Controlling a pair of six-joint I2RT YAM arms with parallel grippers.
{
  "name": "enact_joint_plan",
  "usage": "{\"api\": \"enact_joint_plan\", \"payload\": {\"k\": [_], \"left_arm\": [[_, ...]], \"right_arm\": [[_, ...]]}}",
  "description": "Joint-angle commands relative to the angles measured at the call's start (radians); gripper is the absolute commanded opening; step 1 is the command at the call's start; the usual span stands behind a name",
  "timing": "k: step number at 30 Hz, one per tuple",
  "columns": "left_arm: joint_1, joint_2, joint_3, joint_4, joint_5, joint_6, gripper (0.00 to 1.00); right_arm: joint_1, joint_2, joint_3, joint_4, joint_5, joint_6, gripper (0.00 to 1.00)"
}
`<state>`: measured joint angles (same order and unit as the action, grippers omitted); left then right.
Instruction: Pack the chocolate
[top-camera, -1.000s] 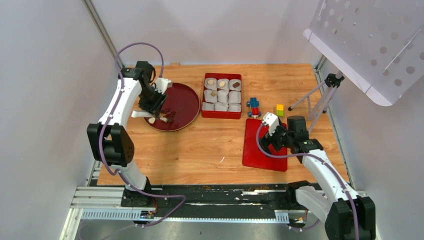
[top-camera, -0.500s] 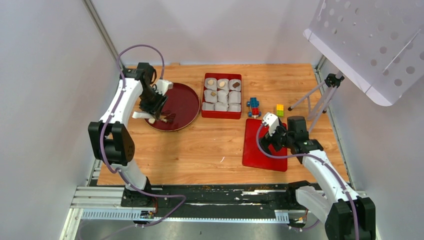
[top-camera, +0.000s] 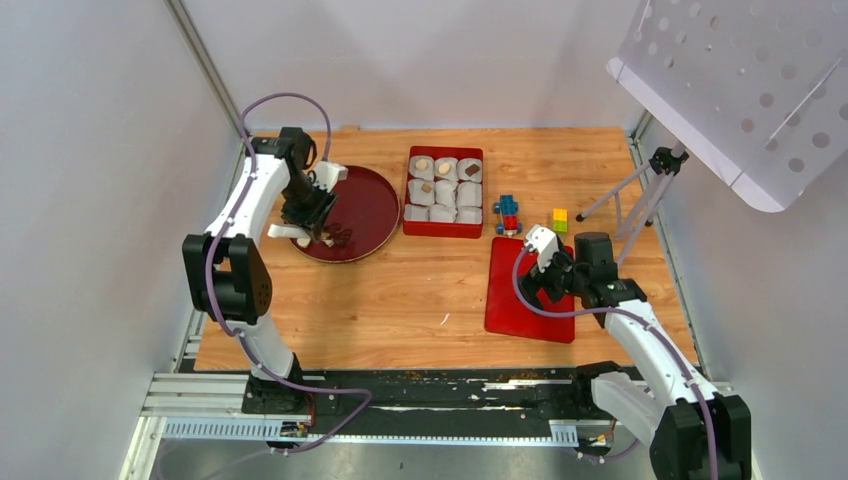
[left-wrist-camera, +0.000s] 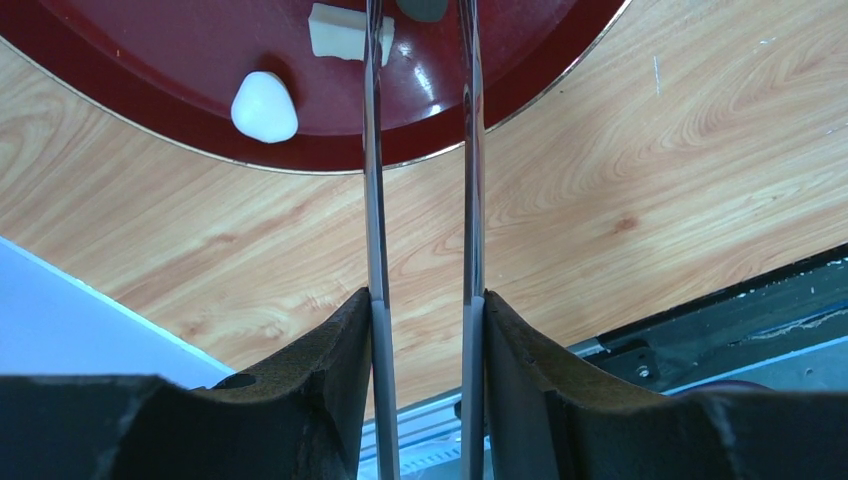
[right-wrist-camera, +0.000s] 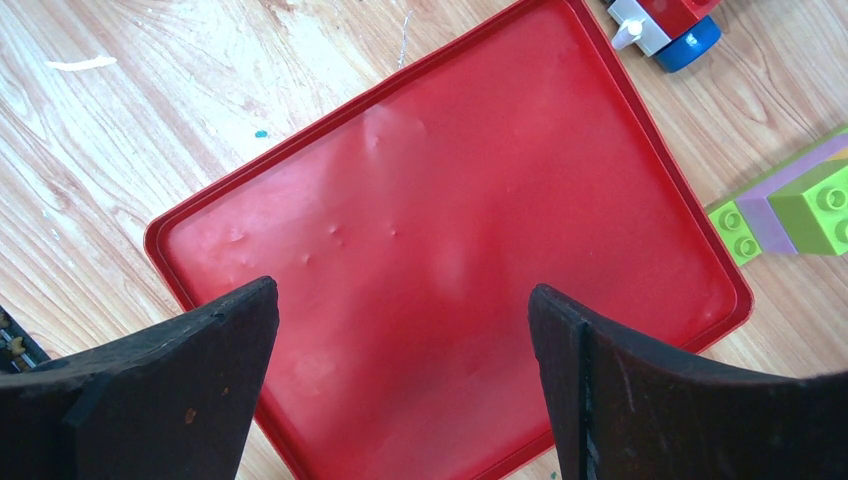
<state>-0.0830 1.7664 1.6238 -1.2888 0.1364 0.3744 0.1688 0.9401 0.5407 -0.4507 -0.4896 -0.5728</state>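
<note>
Here, your left hand (left-wrist-camera: 420, 40) hangs over the round dark-red plate (top-camera: 372, 205) at the left of the wooden worktop (top-camera: 400, 300). The arms of the metal tongs it holds are part-spread either side of a dark chocolate lump (left-wrist-camera: 422, 8), not visibly pinching it. A cream block (left-wrist-camera: 338, 32) and a pale rounded lump (left-wrist-camera: 264, 107) lie beside them on the plate. Further right, the red rectangular box (top-camera: 443, 233) holds white paper cups (top-camera: 445, 212), some with chocolate pieces (top-camera: 422, 163) inside. Your right hand (right-wrist-camera: 402, 300) is spread wide, empty, above the flat red lid (right-wrist-camera: 450, 200)

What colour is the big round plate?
The round plate is dark red; the left wrist view shows it best.
</note>
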Motion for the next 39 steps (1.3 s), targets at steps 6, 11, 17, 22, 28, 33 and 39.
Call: {"api": "enact_joint_plan", "payload": {"k": [6,11,17,22,28,33,39], "left_arm": [[0.001,0.013,0.01,0.002,0.011,-0.013,0.45],[-0.001,-0.004,0.05,-0.011,0.023,-0.012,0.19],[-0.002,-0.012,0.207,-0.094,0.153,0.004,0.14],[-0.049,0.016,0.336,-0.115,0.252,0.004,0.12],[-0.162,0.036,0.36,0.084,0.314,-0.083,0.12],[-0.262,0.113,0.399,0.246,0.297,-0.169,0.12],[-0.33,0.242,0.472,0.301,0.237,-0.212,0.13]], "right_arm": [[-0.003,-0.021,0.001,0.032,-0.02,0.003,0.95],[-0.003,-0.02,0.002,0.031,-0.019,0.004,0.95],[-0.002,-0.009,0.007,0.03,-0.02,0.001,0.95],[-0.003,0.008,0.019,0.038,-0.02,-0.003,0.95],[-0.002,0.012,0.029,0.032,-0.02,-0.007,0.95],[-0.003,0.008,0.039,0.023,-0.017,-0.008,0.96],[-0.003,-0.008,0.04,0.004,-0.006,-0.014,0.96]]}}
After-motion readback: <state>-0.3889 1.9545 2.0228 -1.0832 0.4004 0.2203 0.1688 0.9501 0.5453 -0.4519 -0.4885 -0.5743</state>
